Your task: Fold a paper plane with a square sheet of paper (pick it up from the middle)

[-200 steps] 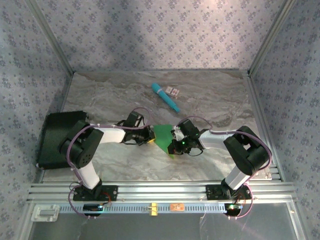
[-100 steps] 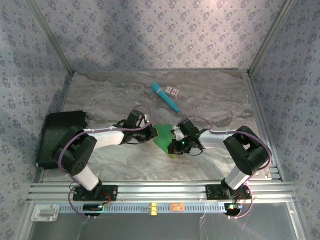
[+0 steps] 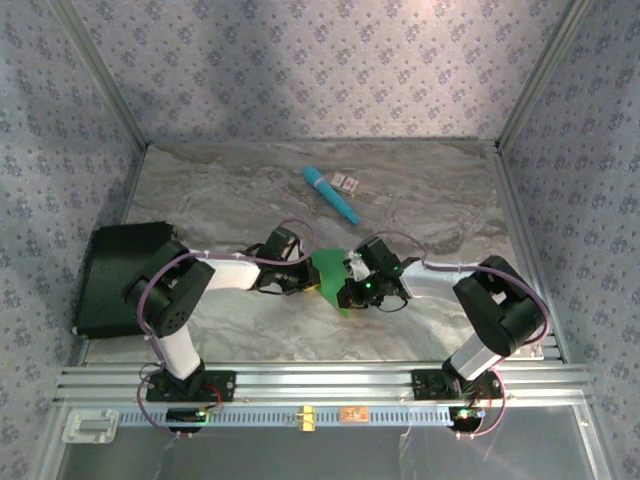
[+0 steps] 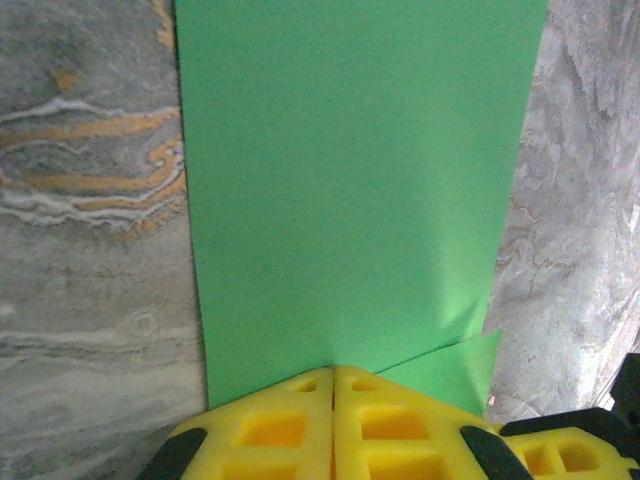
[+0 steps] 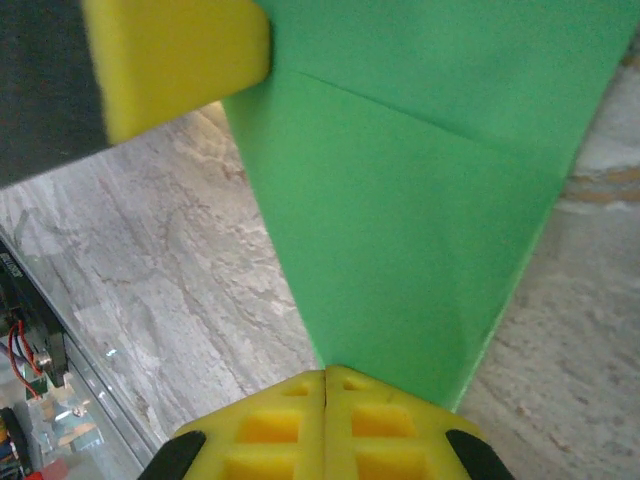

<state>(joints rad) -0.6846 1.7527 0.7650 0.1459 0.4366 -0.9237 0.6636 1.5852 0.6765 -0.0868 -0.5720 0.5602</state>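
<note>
green paper (image 3: 326, 268), creased, over middle of tabletop (image 3: 430, 200), held between arms. left pincer (image 4: 333, 385) and right pincer (image 5: 326, 380) closed on opposite edges. likely light, floppy, easily torn: grip edges near crease, pull gently.

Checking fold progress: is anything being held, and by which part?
Both hold the green paper: the left gripper pinches one edge, the right gripper pinches the opposite, narrower end.

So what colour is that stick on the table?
Teal; the stick shows best in the top external view.
</note>
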